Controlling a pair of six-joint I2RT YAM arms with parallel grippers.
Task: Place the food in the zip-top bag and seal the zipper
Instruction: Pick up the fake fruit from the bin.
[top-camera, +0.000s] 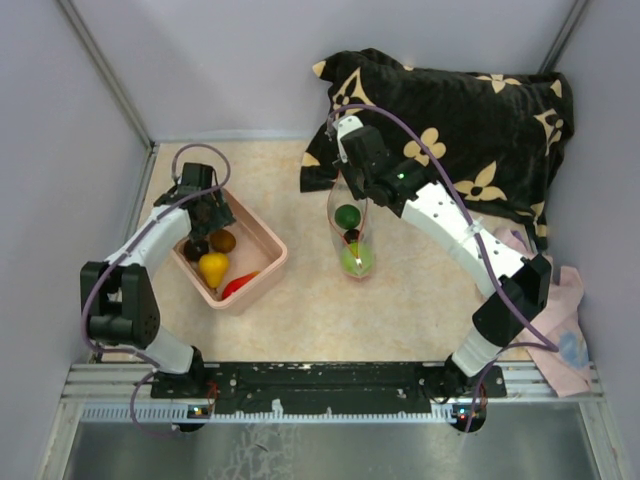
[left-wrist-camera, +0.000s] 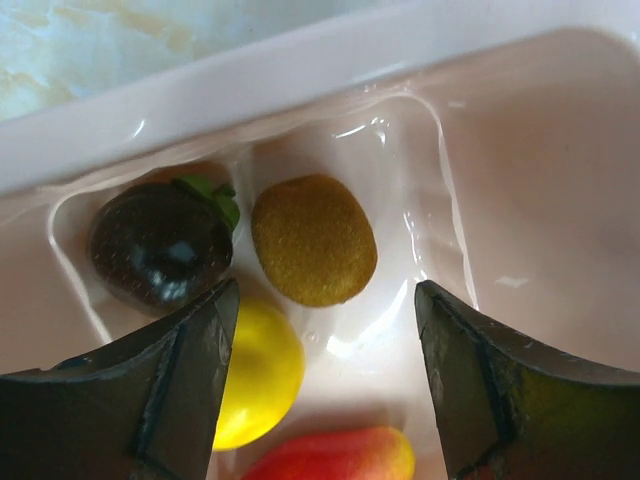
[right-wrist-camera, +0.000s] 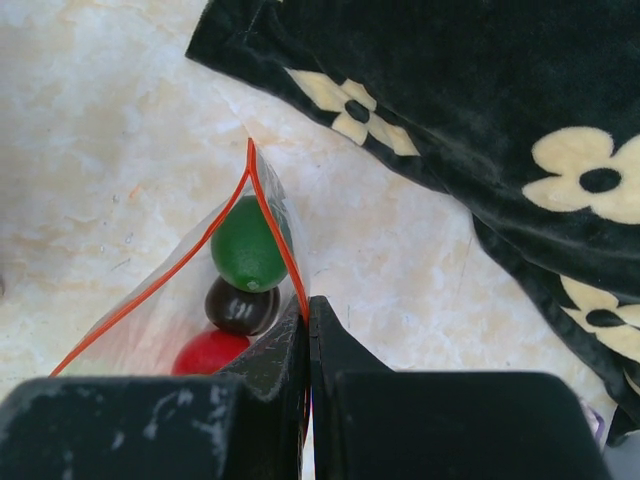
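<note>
The zip-top bag (right-wrist-camera: 150, 310) is clear, crinkly plastic, and its zipper (right-wrist-camera: 272, 222) is a thin red-orange strip. The strip's two sides stand apart in a narrow triangle, so the mouth gapes unsealed. The bag is held upright near the middle of the table (top-camera: 300, 320), with its mouth end pointing up. The right gripper (right-wrist-camera: 308, 320) has its fingers pressed flat together on one side of the mouth, pinching the plastic just where the zipper runs in between them. Inside the bag we see a dark green lime (right-wrist-camera: 246, 245) nearest the mouth, a dark brown fruit (right-wrist-camera: 240, 308) touching it from behind, then a red fruit (right-wrist-camera: 208, 352), and from above a light green fruit (top-camera: 357, 260) at the closed end. Toward the table's left edge sits a pink bin (top-camera: 265, 233) holding the rest of the food: a dark round fruit with a green leaf (left-wrist-camera: 160, 245), a brown kiwi (left-wrist-camera: 313, 240) just beside it, a yellow pear-shaped fruit (left-wrist-camera: 258, 370) and a red-orange pepper (left-wrist-camera: 330, 455). The left gripper (left-wrist-camera: 325, 300) hangs over the bin with its fingers spread wide and gripping nothing, the kiwi lying in line with the gap. A black cloth with cream flowers (top-camera: 470, 130) covers the far right corner.
</note>
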